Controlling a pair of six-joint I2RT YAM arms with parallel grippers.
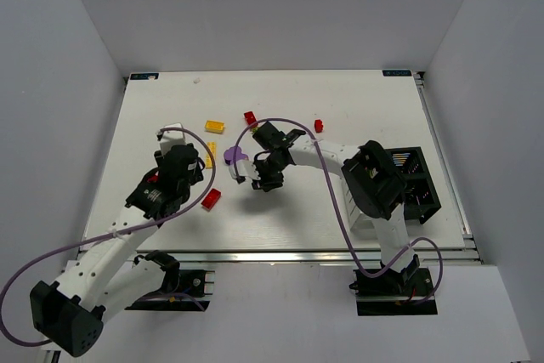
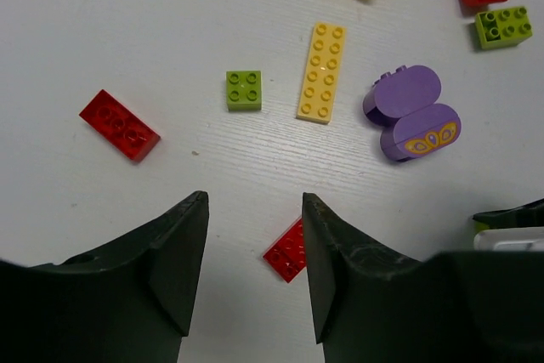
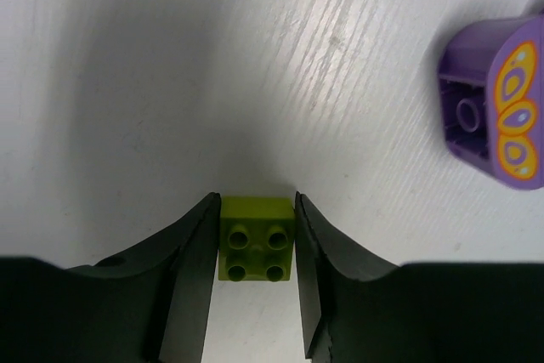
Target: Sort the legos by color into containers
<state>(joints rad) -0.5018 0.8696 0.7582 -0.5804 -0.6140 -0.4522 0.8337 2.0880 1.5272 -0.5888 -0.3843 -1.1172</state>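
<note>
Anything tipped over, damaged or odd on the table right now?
Only the purple piece: it lies tipped on its side, hollow underside showing, near the green brick in the right gripper. Other visible bricks lie flat, studs up; nothing looks broken.

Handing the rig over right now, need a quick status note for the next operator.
Left gripper: open, well above the table, not gripping yet.
Right gripper: shut on a green brick on the table.
Containers: right side, partly behind the right arm; contents not visible.
Done: nothing visibly sorted.
To do: purple piece, yellow bar and other loose red, green, yellow bricks to sort.
</note>
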